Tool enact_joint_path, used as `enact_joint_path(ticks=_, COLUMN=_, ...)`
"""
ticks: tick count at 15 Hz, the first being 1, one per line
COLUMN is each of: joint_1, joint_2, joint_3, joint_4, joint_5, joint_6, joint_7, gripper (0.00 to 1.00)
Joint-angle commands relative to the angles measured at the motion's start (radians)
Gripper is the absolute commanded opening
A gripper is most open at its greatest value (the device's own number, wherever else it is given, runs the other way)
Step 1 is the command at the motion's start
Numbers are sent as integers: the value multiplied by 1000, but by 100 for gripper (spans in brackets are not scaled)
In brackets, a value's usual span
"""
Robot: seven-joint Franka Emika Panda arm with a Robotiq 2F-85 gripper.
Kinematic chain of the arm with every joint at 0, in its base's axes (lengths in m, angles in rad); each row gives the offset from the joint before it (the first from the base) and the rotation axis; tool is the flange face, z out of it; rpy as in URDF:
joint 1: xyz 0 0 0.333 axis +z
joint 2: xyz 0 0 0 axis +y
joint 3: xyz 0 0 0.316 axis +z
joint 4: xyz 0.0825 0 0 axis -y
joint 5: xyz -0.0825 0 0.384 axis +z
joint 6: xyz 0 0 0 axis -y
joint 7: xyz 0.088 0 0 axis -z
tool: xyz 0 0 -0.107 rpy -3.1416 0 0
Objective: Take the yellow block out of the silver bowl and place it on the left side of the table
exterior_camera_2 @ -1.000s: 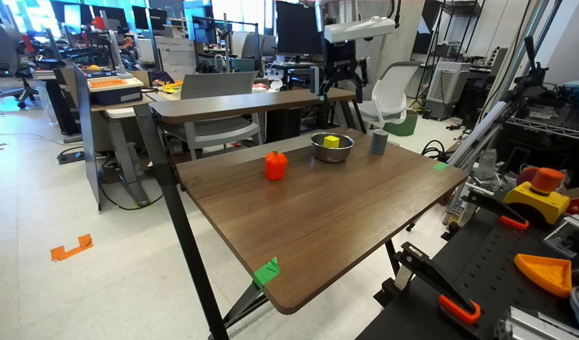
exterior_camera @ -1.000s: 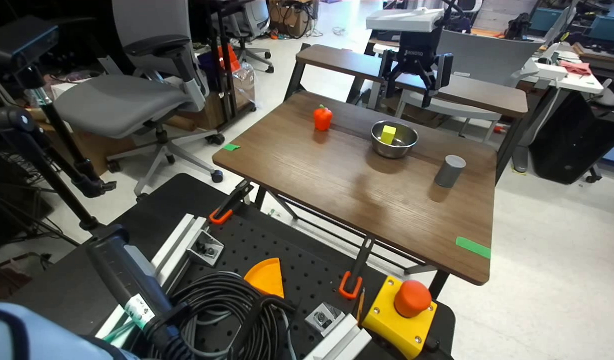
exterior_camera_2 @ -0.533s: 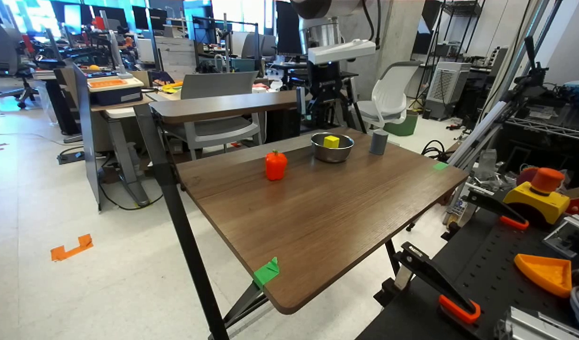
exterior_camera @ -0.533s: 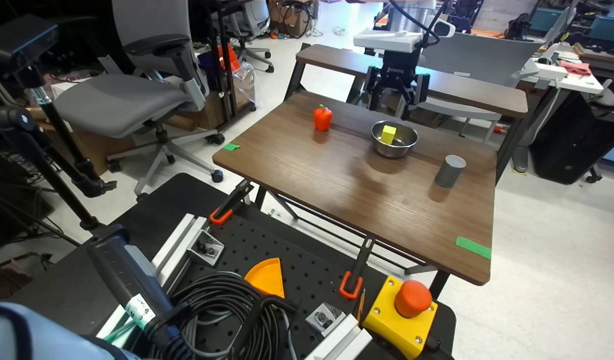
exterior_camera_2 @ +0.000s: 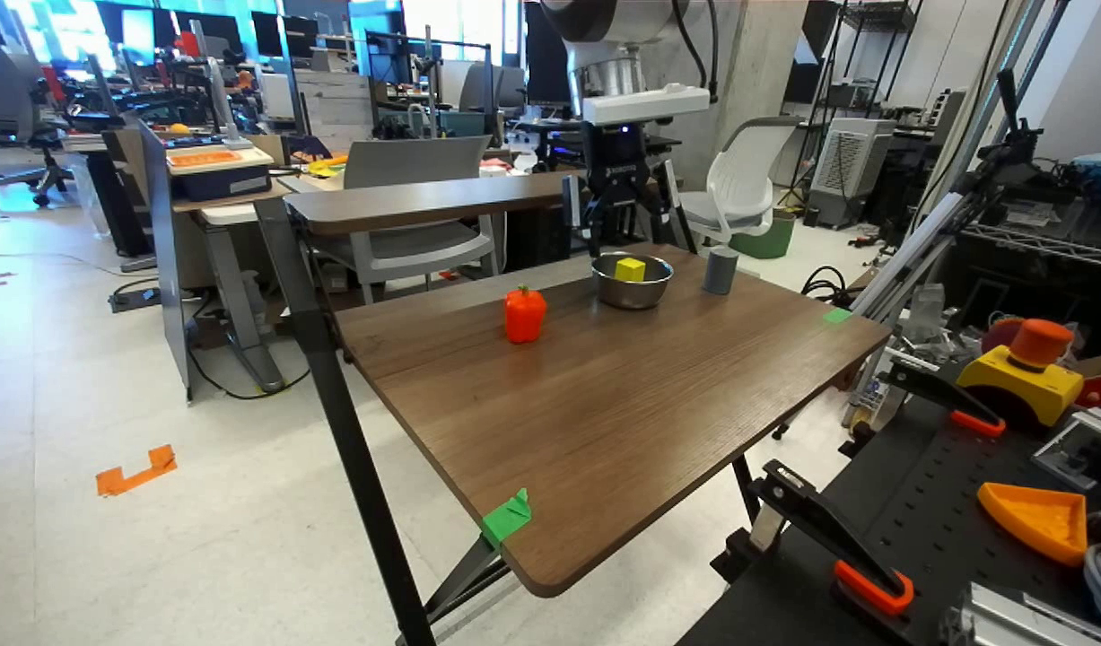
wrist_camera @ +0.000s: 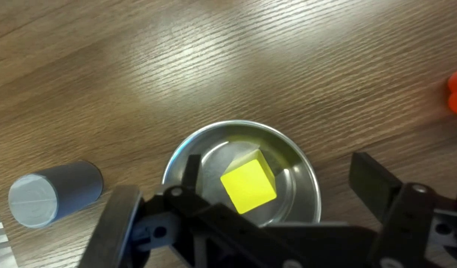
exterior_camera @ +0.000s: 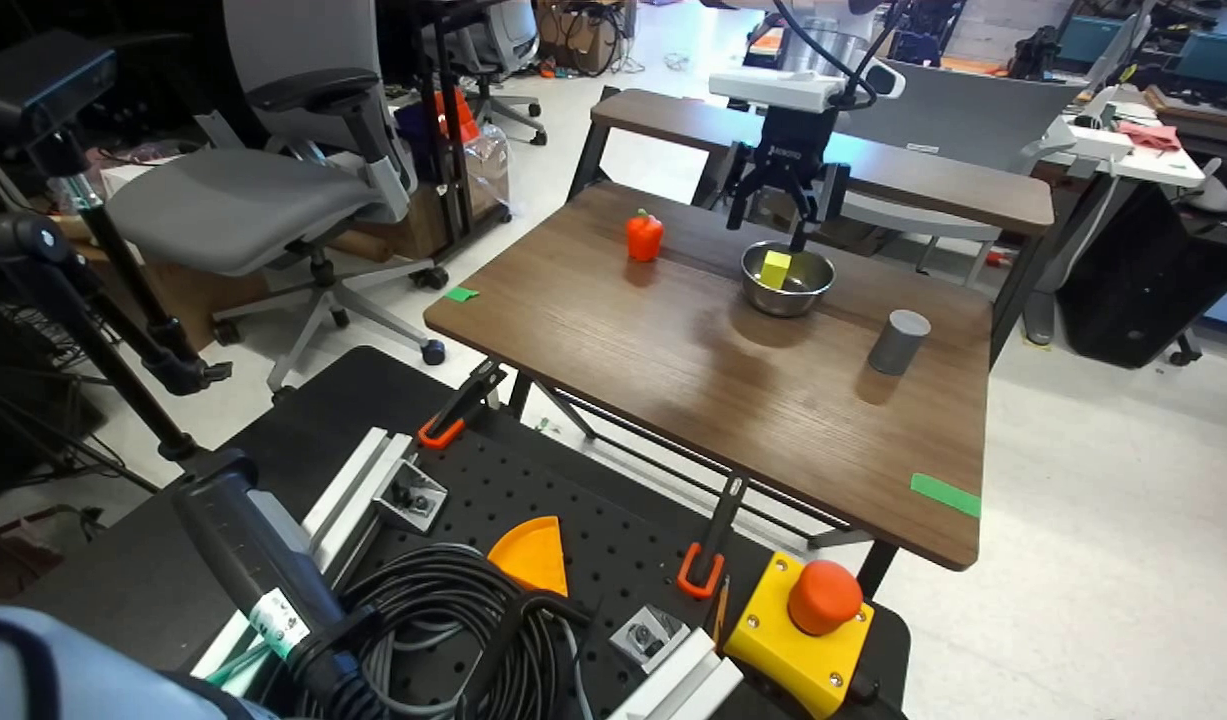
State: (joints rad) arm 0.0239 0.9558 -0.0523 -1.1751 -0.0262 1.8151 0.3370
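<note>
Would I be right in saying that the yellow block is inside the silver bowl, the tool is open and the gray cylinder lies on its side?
Not quite: the gray cylinder is not lying on its side; it stands upright, as both exterior views show. The rest holds: the yellow block is inside the silver bowl and the tool is open.

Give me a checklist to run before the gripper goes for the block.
1. Block inside the bowl: ok.
2. Bowl upright: ok.
3. Gripper open: ok, jaws apart.
4. Both fingertips over the bowl: not ok; in the wrist view one shows outside it.
5. Pepper and gray cylinder apart from the bowl: ok.
6. Which side of the table counts as left: cannot tell; the pictures don't settle whose left.
</note>
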Motion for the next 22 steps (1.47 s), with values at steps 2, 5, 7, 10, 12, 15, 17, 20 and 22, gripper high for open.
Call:
enact_joint_path(ticks=2, joint_1=-24, joint_2=88, joint_3=-12, joint_4=150, joint_5=36, joint_6=-66, joint_7=8, gripper=100)
enact_joint_path(ticks=5, joint_1=-33, joint_2=126, joint_3=-23, joint_4=201, joint_5=32, joint_6=-76, joint_7=19, gripper=100)
enact_joint_path(ticks=7, joint_1=-35, joint_2=151, joint_3=-29, joint_4=229, joint_5=29, joint_6=-82, joint_7=27, gripper=100)
enact_joint_path(ticks=10, joint_1=-33, joint_2=180, joint_3=-32, joint_4=256, joint_5=25, joint_6=-95, joint_7=31, gripper=71)
enact_joint_path(ticks=12, joint_1=-31, joint_2=195, joint_3=-31, joint_4=272, joint_5=25, joint_6=-114, joint_7=30, gripper=63)
enact_joint_path(ticks=15, joint_1=-27, joint_2=212, joint_3=-32, joint_4=295, joint_5=23, joint_6=-135, joint_7=35, gripper=39)
enact_joint_path(ticks=17, joint_1=-29, joint_2=213, joint_3=-32, joint_4=308, joint_5=26, joint_6=-144, joint_7=40, gripper=24)
enact_joint_path(ticks=20, joint_1=-38, joint_2=172, joint_3=-16, joint_4=290, joint_5=31, joint_6=-133, joint_7=37, gripper=8)
enact_joint_path(ticks=22, joint_1=-36, joint_2=116, joint_3=-9, joint_4=256, joint_5=36, joint_6=-109, joint_7=32, gripper=8)
